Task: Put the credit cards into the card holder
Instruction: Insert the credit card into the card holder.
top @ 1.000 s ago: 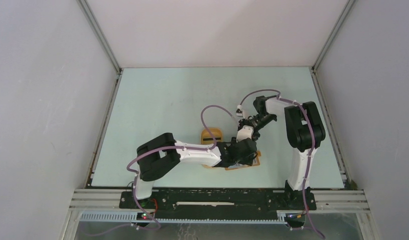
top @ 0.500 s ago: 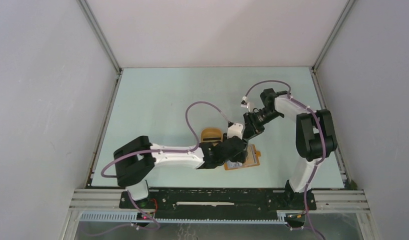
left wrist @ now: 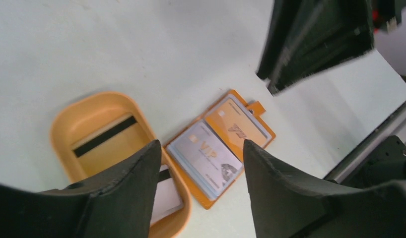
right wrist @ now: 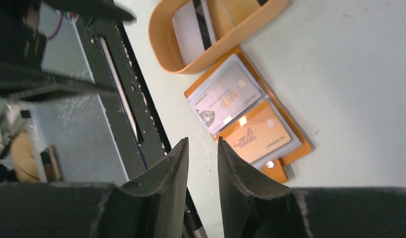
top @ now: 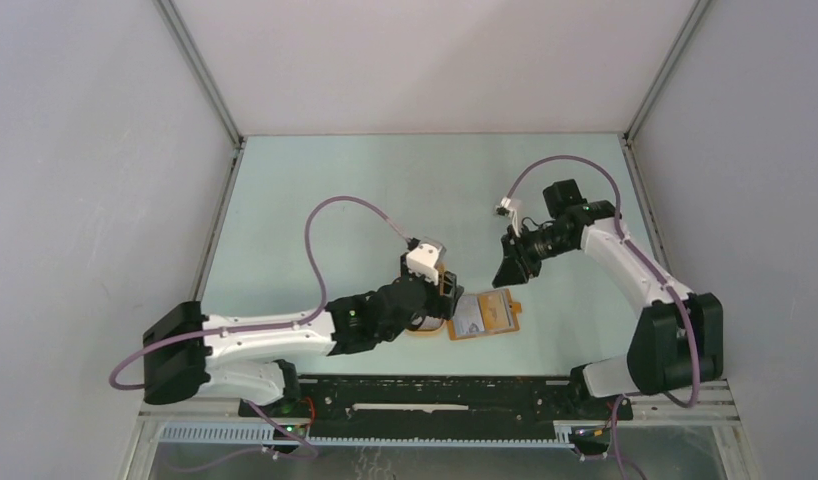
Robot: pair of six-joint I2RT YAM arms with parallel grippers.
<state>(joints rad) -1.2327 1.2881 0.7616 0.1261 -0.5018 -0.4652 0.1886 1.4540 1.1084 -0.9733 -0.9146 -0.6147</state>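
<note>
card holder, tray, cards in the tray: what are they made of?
card holder: looks like matte orange faux leather, with glossy clear plastic windows catching glare.
tray: probably moulded plastic, smooth satin, rounded rim.
cards: thin, flat, seemingly plastic.

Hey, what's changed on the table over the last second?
The left gripper drew back leftward off the card holder, and the right gripper backed away as its arm swung out to the right. Both are open, holding nothing. The card holder stayed put, lying open with two cards in it; the tray beside it did not move.
</note>
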